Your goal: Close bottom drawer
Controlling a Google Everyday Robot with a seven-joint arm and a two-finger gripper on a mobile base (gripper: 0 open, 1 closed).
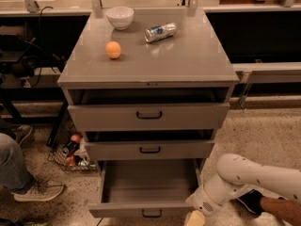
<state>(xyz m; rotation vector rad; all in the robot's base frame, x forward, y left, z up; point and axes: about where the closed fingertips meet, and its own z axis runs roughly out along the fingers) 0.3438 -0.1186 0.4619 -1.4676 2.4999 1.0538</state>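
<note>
The grey metal cabinet [150, 74] has three drawers. The bottom drawer [146, 189] is pulled far out and looks empty inside; its front panel with a small black handle [151, 214] sits at the lower edge of the view. The middle drawer [149, 149] and top drawer [148, 116] are each out a little. My white arm [249, 178] reaches in from the lower right. My gripper [194, 218] is at the bottom edge, just right of the bottom drawer's front panel, mostly cut off by the frame.
On the cabinet top lie a white bowl [120, 17], an orange [113, 50] and a can on its side [160, 32]. A wire basket with cans [70, 152] sits on the floor to the left. A person's leg and shoe [33, 189] are at lower left.
</note>
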